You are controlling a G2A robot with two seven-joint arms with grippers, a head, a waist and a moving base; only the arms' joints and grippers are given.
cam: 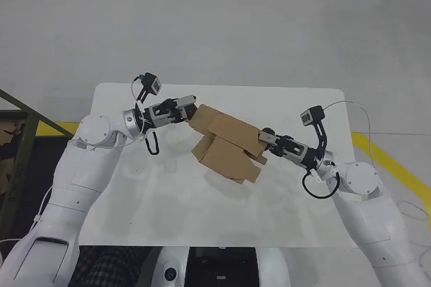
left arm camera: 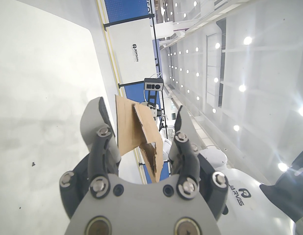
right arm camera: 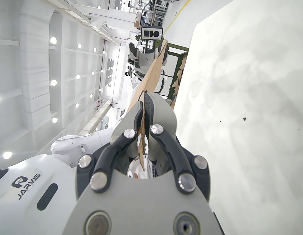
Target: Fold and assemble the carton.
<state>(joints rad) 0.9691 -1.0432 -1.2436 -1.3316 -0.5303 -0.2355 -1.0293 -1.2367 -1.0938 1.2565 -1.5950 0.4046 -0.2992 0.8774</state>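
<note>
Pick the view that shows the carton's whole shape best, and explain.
The top view: the whole carton shows from above, flaps included, spanning between the two arms. The left wrist view shows just one end, between the open left fingers. The right wrist view shows it edge-on, a thin strip pinched in the shut right fingers.

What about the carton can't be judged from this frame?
Top view: carton underside and inside, covered by its own panels; whether it rests on the table is unclear.
Left wrist view: whether the open left pincer touches the carton.
Right wrist view: carton seen edge-on, mostly behind the right pincer.
</note>
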